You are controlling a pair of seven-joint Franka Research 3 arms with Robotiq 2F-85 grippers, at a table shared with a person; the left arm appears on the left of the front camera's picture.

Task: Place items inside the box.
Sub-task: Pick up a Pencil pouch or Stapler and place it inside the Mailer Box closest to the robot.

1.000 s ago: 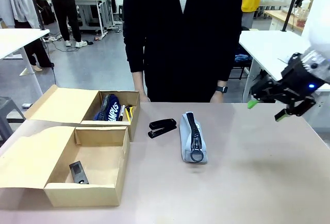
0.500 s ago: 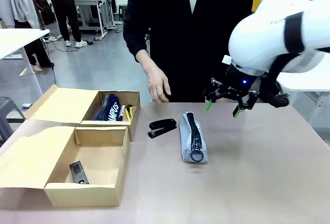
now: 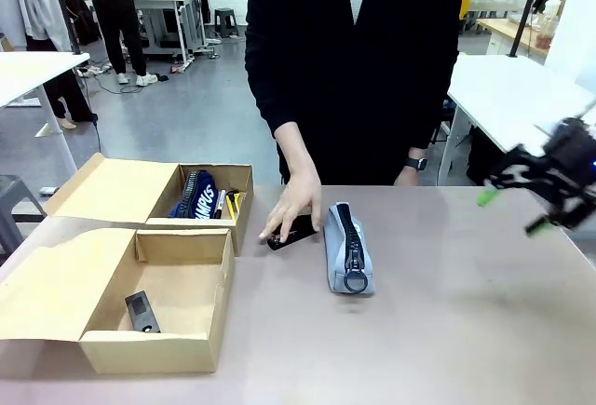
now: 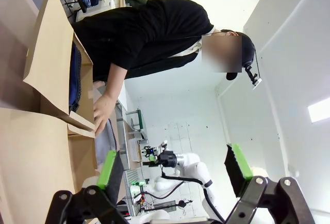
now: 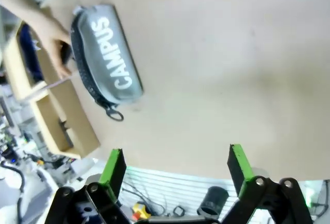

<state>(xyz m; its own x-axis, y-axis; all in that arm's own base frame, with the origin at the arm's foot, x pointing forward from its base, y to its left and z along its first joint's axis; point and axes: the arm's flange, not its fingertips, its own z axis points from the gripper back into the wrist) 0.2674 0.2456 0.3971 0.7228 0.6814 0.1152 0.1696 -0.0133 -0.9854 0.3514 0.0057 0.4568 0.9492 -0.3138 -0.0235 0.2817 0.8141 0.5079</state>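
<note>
Taking the grey pencil case [image 3: 347, 249] as the anchor: it lies flat on the table [image 3: 447, 330], zip side up, ring pull on the end nearest the robot. Just left of it is the black stapler [image 3: 305, 232], with the person's hand [image 3: 296, 202] resting on top and covering a good part of it.

Further left of the case is the long cardboard box [image 3: 112, 189], with its flap lid folded open away from the case. The navy pouch [image 3: 193, 195] is inside. On the pouch's case side are the yellow utility knife [image 3: 232, 203] and what looks like the white marker [image 3: 220, 204], though it's pretty small to be sure. Left of the case and closer to the robot is a second cardboard box [image 3: 154, 354], also open, with a small black thing [image 3: 142, 312] on its floor.

The right gripper [image 3: 512, 211] hangs in the air well to the right of the case. It's blurry from the front, but its wrist view shows the fingers spread wide with nothing between them. The left gripper [image 4: 174, 166] is spread wide and empty too.
</note>
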